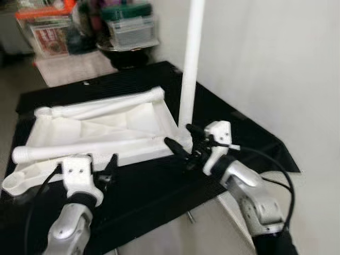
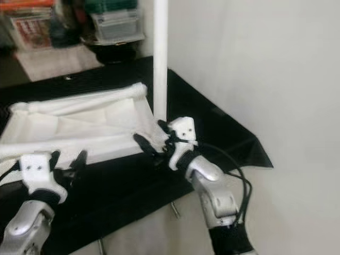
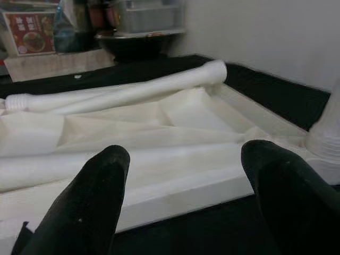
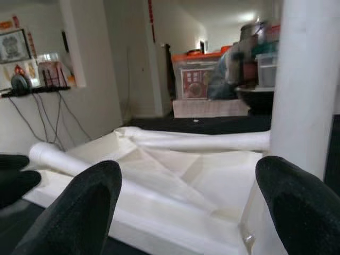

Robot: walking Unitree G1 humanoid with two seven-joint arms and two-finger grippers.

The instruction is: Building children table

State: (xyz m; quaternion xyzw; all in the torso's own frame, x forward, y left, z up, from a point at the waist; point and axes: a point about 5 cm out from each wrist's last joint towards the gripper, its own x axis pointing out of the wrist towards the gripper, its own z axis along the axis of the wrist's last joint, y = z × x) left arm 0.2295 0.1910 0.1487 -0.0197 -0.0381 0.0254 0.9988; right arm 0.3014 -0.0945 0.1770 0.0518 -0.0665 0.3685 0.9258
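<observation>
A lived-in home: stacked plastic storage bins (image 1: 127, 24), framed wall picture (image 4: 14, 45), hallway beyond.

From my seat I see a black mat (image 1: 159, 186) spread over a table top, its far corner lying just beside a plain white wall (image 1: 265, 64). Past the mat's far edge sits a dark round bowl (image 1: 127, 53) with a clear plastic bin (image 1: 133, 31) on top of it, capped by a green lid (image 1: 126, 10). Beside them stands a clear box with an orange lid (image 1: 45, 26) and a red printed label on its front. A pale wood-grain stand is beneath it. In the right wrist view, a shelf (image 4: 32, 90) on the far wall carries small items, with cables hanging beneath.
</observation>
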